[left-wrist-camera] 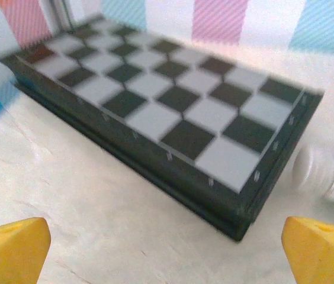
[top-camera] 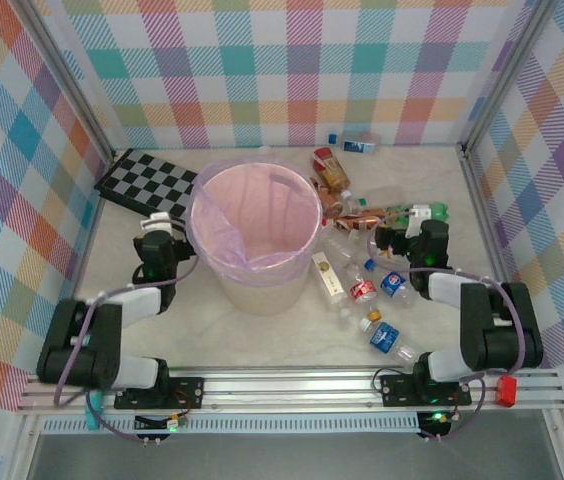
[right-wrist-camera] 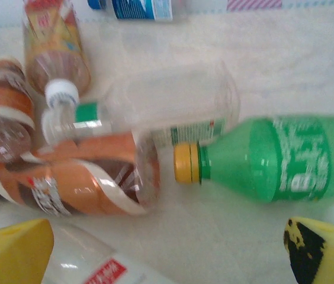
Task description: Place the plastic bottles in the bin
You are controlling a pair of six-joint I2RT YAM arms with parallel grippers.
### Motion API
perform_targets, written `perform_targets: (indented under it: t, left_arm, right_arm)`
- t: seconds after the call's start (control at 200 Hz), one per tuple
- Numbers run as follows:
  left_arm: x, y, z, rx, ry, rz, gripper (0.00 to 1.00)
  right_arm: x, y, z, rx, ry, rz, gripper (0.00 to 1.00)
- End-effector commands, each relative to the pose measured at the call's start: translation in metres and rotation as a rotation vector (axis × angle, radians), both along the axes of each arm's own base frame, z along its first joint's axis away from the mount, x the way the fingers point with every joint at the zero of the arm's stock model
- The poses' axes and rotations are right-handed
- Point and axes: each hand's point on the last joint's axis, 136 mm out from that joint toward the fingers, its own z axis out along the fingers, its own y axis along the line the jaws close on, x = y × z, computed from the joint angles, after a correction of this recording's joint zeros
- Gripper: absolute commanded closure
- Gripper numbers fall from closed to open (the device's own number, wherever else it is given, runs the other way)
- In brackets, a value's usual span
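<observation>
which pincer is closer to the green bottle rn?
Right. The right pincer sits open just short of the green bottle. The left pincer is across the bin from it, open, facing the chessboard.

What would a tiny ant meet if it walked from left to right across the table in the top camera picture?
checkerboard → bin → yellow-label bottle → red-label bottle → green bottle. The other bottles overlap these too much to place in the order.
</observation>
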Motion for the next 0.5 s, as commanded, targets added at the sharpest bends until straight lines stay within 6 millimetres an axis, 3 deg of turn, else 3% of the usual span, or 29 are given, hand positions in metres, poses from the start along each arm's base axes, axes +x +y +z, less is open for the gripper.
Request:
perform_targets:
  t: [0.0,0.08,0.17,0.235,0.33,0.41,0.495]
  left_arm:
    - [-0.011,0.015,0.026,0.008,0.030,0.096,0.00]
    - [-0.024,0.028,0.032,-0.026,0.070,0.195,0.00]
    - [-0.048,0.049,0.053,-0.072,0.119,0.368,0.00]
    - [-0.062,0.051,0.068,-0.107,0.172,0.402,0.00]
    - [-0.064,0.039,0.109,-0.190,0.161,0.348,0.01]
    - [-0.064,0.023,0.141,-0.271,0.143,0.264,0.03]
    - [-0.061,-0.006,0.174,-0.364,0.134,0.109,0.15]
  right_arm:
    - [-0.006,0.003,0.027,-0.003,0.044,0.029,0.01]
    - [-0.014,0.002,0.039,0.040,0.091,-0.002,0.01]
    - [-0.023,-0.003,0.055,0.139,0.187,-0.094,0.00]
    - [-0.023,-0.002,0.074,0.233,0.235,-0.145,0.00]
    - [-0.013,0.008,0.086,0.376,0.332,-0.186,0.00]
    - [0.007,0.020,0.090,0.481,0.395,-0.182,0.01]
    - [0.036,0.033,0.087,0.607,0.429,-0.179,0.00]
